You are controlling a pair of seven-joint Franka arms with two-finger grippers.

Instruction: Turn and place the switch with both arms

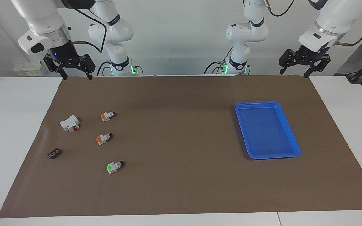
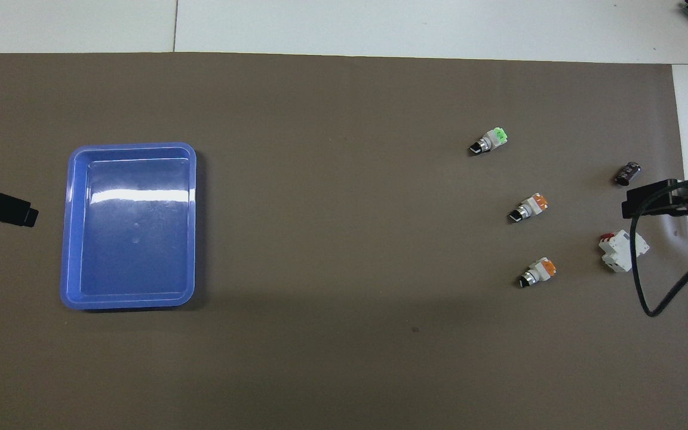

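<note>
Three small switches lie on the brown mat toward the right arm's end of the table. Two show an orange cap (image 1: 107, 116) (image 1: 104, 138) and the one farthest from the robots shows a green cap (image 1: 115, 167). They also show in the overhead view: green (image 2: 488, 141), orange (image 2: 529, 207), orange (image 2: 538, 272). My right gripper (image 1: 77, 77) hangs open and empty above the middle of the mat's edge at the right arm's end, near the switches. My left gripper (image 1: 294, 74) hangs open and empty above the middle of the mat's edge at the left arm's end. Both arms wait.
A blue tray (image 1: 256, 104) lies empty toward the left arm's end. A bigger white block with a red part (image 1: 70, 123) and a small black piece (image 1: 54, 153) lie beside the switches, closer to the mat's edge at the right arm's end.
</note>
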